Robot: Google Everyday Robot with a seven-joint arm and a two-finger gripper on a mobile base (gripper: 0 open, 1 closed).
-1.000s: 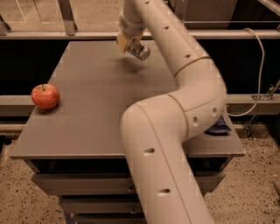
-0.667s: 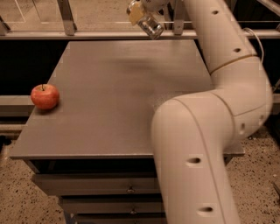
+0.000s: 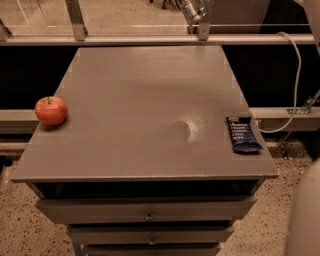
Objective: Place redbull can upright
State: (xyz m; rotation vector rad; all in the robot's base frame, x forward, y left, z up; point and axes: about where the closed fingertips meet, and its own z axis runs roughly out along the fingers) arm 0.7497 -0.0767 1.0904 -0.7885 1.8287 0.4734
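Observation:
The redbull can (image 3: 194, 10), slim and silver, shows at the very top edge of the camera view. It hangs tilted in the air beyond the far edge of the grey table (image 3: 150, 100). My gripper (image 3: 186, 4) is at that top edge, mostly cut off, and is shut on the can. Only the can's lower part shows.
A red apple (image 3: 51, 110) sits at the table's left edge. A dark blue snack wrapper (image 3: 243, 134) lies flat near the right front corner. Part of my white arm (image 3: 305, 215) fills the bottom right corner. A metal rail (image 3: 100, 40) runs behind the table. Drawers are below the top.
My gripper has lifted the can up and away from the table's far side to the top edge of the view. The arm has swung out of most of the picture, uncovering the wrapper.

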